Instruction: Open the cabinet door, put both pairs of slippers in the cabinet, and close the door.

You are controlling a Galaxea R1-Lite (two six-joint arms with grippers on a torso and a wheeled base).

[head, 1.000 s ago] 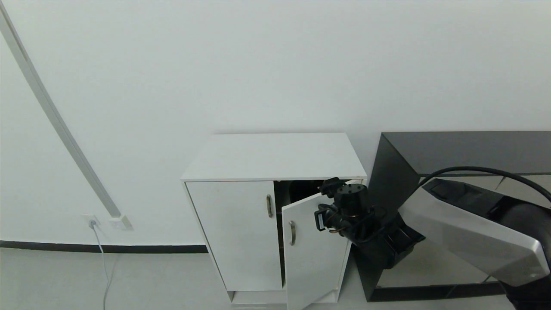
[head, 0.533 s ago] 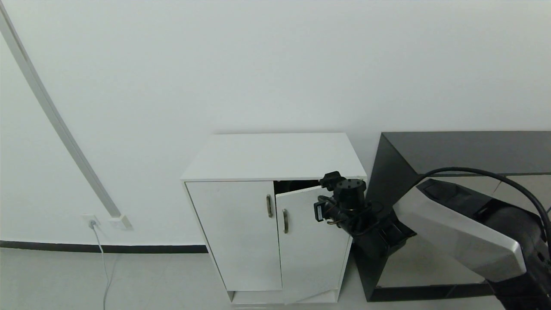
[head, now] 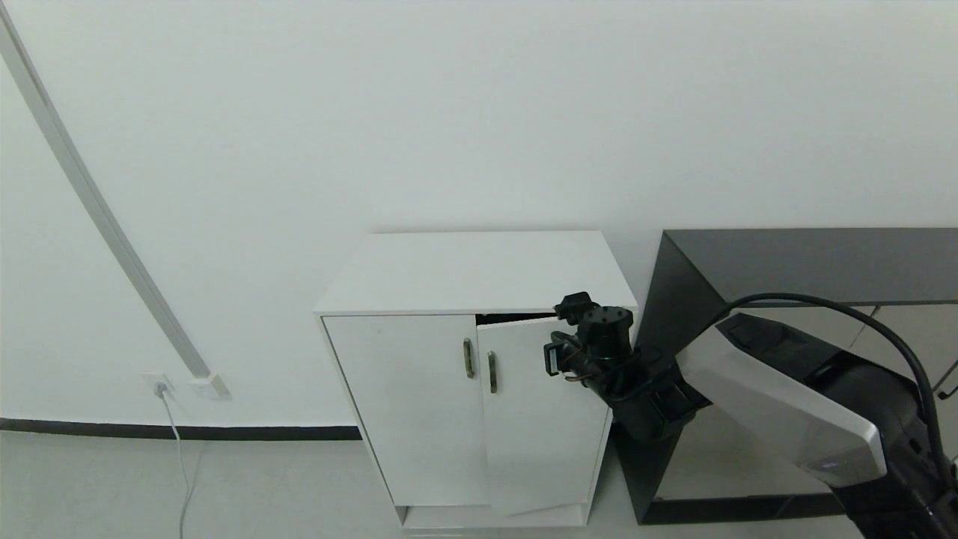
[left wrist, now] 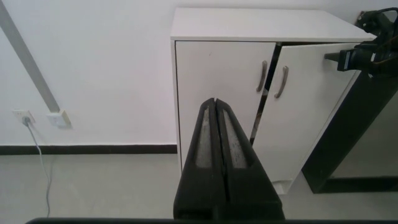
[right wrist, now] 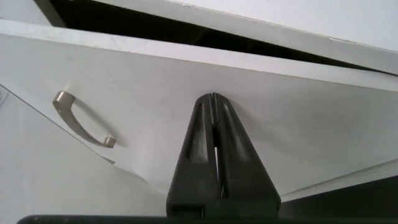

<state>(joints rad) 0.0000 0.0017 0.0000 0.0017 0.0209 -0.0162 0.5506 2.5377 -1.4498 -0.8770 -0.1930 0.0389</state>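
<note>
The white cabinet [head: 471, 273] stands against the wall with two doors. Its left door [head: 408, 404] is flat shut. Its right door [head: 535, 434] is a little ajar, with a thin dark gap [head: 509, 318] along its top. My right arm's wrist [head: 599, 348] sits at that door's upper outer edge. In the right wrist view my right gripper [right wrist: 214, 98] is shut, its tips against the door face [right wrist: 298, 118] beside the metal handle [right wrist: 84, 121]. My left gripper [left wrist: 214, 102] is shut and holds nothing, back from the cabinet [left wrist: 261, 25] and facing its front.
A dark glossy cabinet [head: 786, 262] stands right against the white cabinet's right side. A wall socket with a cable [head: 159, 388] and a slanted grey conduit [head: 97, 202] are on the left wall. Bare grey floor [head: 262, 486] lies to the cabinet's left.
The right door has swung from clearly open to almost shut. My right arm has moved in toward the cabinet with it.
</note>
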